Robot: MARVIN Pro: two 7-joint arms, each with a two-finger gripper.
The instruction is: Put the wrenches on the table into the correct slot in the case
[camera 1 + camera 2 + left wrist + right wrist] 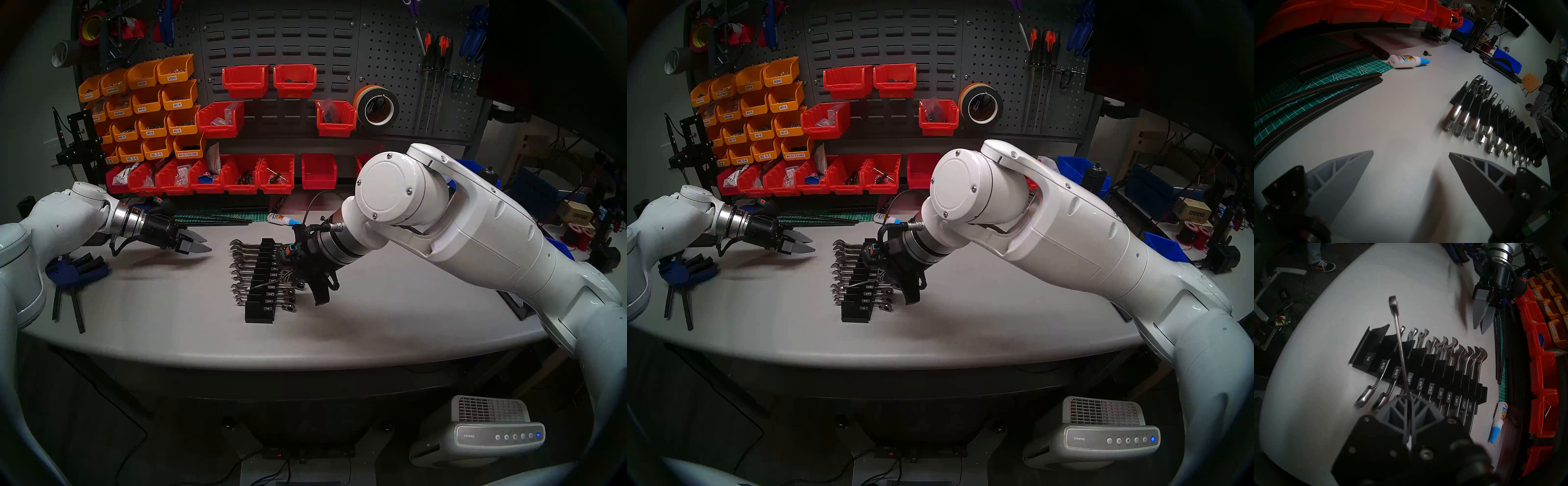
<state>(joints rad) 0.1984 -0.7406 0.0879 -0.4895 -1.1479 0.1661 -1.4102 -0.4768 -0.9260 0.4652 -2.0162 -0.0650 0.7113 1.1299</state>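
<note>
My right gripper (289, 275) is shut on a slim silver wrench (1400, 348) and holds it slanted just above the small-size end of the black rack (1434, 365). The wrench also shows in the head view (268, 283) and the left wrist view (1553, 127). The rack (259, 298) lies mid-table and holds several chrome wrenches. Its front 1/4 groove (1371, 348) is empty. My left gripper (205, 244) is open and empty, hovering over the pale grey table (169, 305) left of the rack. Its fingers (1349, 169) frame bare tabletop.
A glue bottle (280, 219) lies behind the rack. A green cutting mat (1349, 73) with black rods on it is at the back left. A blue clamp (74, 271) lies at the left edge. Red bins (237, 173) line the back.
</note>
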